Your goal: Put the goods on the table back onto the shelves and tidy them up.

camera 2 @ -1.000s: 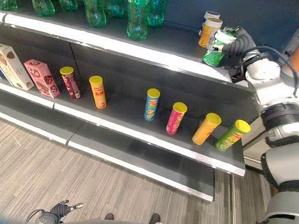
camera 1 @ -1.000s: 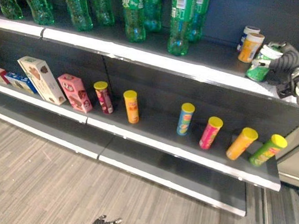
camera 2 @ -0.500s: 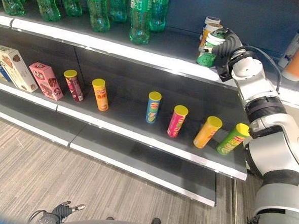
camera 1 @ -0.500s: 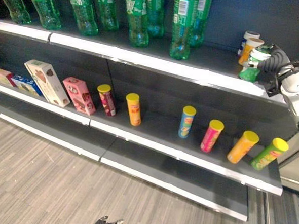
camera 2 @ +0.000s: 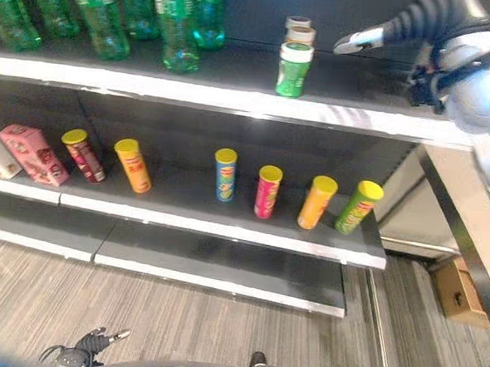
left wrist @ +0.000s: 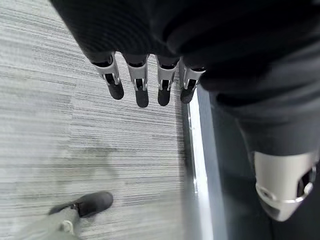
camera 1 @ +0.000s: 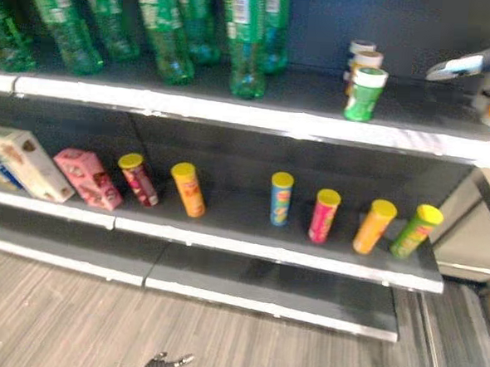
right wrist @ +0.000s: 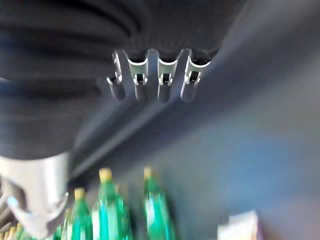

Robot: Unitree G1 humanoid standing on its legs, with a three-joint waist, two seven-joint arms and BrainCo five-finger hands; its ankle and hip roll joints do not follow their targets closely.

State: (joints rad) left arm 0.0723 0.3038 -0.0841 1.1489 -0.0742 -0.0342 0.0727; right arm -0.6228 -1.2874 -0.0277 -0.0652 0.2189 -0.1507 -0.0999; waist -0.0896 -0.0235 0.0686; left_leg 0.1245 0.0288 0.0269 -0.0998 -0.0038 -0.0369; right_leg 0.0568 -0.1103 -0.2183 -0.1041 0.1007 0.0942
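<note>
Green cup (camera 2: pixel 293 69): upright on the upper shelf (camera 2: pixel 192 89) near its front edge, in front of two more cups (camera 2: pixel 299 29); apart from the right hand (camera 2: pixel 379 34), which is raised to its right, fingers straight, holding nothing. Left hand (left wrist: pixel 145 85): hangs low over the floor (left wrist: pixel 60 125), fingers relaxed, empty. Green bottles (camera 1: pixel 246 34): upper shelf, left. Lower shelf (camera 1: pixel 250 242): boxes (camera 1: pixel 87 178), then six yellow-lidded tubes (camera 1: pixel 281 198).

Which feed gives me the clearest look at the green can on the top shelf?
The right eye view: the green can stands upright and unobstructed near the shelf's front edge, the right hand apart from it. The left eye view shows it equally whole. I can't make it out in either wrist view.
</note>
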